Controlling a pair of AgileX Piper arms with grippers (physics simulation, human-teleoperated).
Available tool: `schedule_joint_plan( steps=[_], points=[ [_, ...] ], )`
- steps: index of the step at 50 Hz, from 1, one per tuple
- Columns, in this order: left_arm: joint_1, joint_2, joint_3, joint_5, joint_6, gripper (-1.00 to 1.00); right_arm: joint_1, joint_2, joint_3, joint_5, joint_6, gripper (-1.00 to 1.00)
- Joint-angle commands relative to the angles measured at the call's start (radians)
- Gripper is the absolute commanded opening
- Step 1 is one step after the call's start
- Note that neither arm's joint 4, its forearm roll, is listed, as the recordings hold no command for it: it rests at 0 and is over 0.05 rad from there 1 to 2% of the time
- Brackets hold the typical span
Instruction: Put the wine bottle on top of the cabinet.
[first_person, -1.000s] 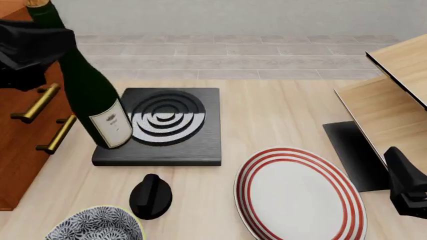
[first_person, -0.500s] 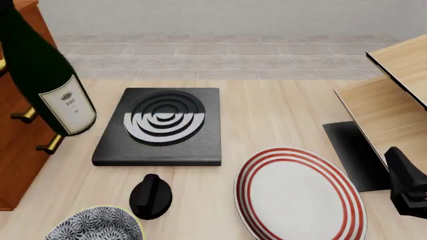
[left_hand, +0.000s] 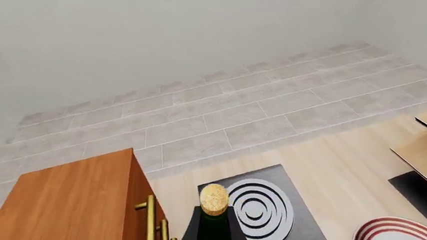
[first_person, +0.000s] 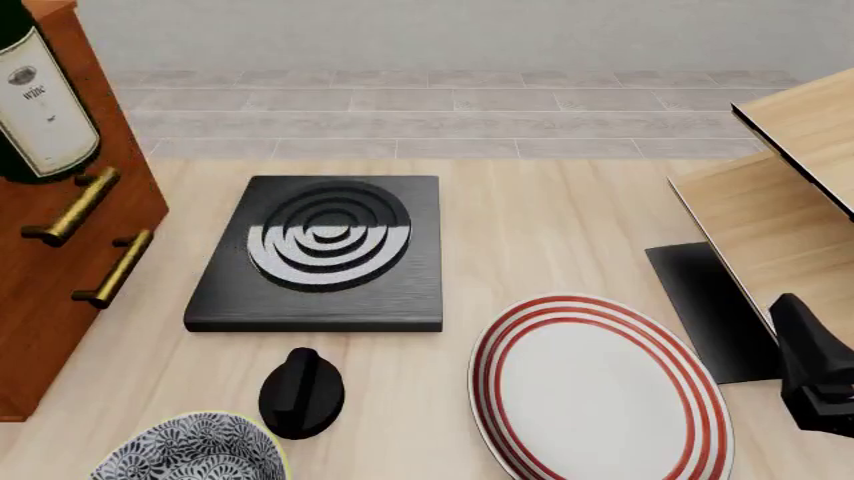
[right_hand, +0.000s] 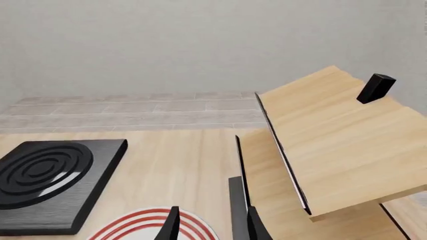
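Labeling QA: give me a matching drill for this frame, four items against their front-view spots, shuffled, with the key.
Items:
1. bottle
2. plate
3. knob
4. shelf

Spots, front view:
A. right edge
B. lower right of the hob
C. top left, in front of the cabinet
D. just below the hob

Pairs: 1-C, 2-B, 3-D, 4-A

1. You face a plain pale grey wall (first_person: 467, 30).
2. Your light-wood table (first_person: 561, 220) ends at a floor of grey tiles (first_person: 454, 115).
3. A pale wooden shelf unit (first_person: 787, 190) stands on your right.
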Motion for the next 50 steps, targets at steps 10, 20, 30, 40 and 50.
schedule_joint_plan(
  steps=[10,20,30,40,50],
  points=[
    [0.162,0.116,-0.199,0.046,0.039,-1.00,-0.001,0.000,0.000,0.000,0.001,1.00],
    [0.190,0.175,-0.321,0.097,0.049,-1.00,-0.003,0.004,0.000,-0.002,0.002,1.00],
    [0.298,0.230,-0.374,0.113,0.095,-1.00,-0.006,0.006,0.000,-0.003,0.008,1.00],
    [0.362,0.246,-0.369,0.104,0.096,-1.00,-0.008,-0.001,0.000,0.001,0.010,1.00],
    [0.439,0.231,-0.309,0.070,0.094,-1.00,-0.009,-0.005,0.000,0.004,0.011,1.00]
  ],
)
